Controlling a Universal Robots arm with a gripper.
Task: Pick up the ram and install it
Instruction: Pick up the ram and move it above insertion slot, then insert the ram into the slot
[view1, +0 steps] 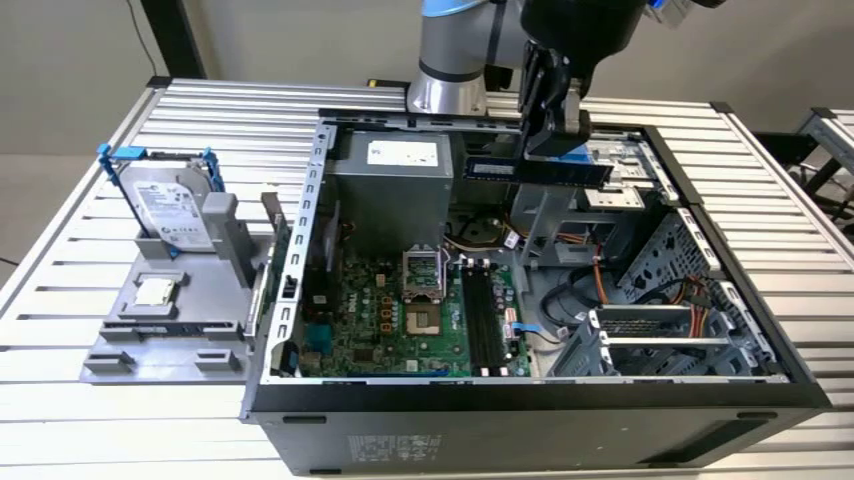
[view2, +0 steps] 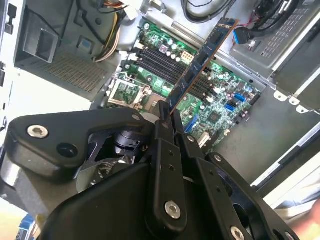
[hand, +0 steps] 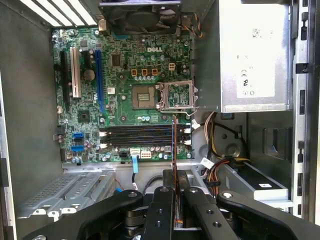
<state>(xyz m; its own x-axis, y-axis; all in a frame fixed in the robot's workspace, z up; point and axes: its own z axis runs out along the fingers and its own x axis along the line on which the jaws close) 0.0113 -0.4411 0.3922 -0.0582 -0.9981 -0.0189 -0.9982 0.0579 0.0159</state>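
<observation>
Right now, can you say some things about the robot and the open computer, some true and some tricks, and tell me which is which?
1. The claw is gripping the ram. True.
2. The ram is pushed into one of the long black slots. False: the claw holds it in the air above the open computer case, and the slots look empty.
3. The hard drive sits inside the computer case. False: it stands on the grey tray outside the case, at the exterior view's left.
4. A small silver chip lies on the grey tray. True.
</observation>
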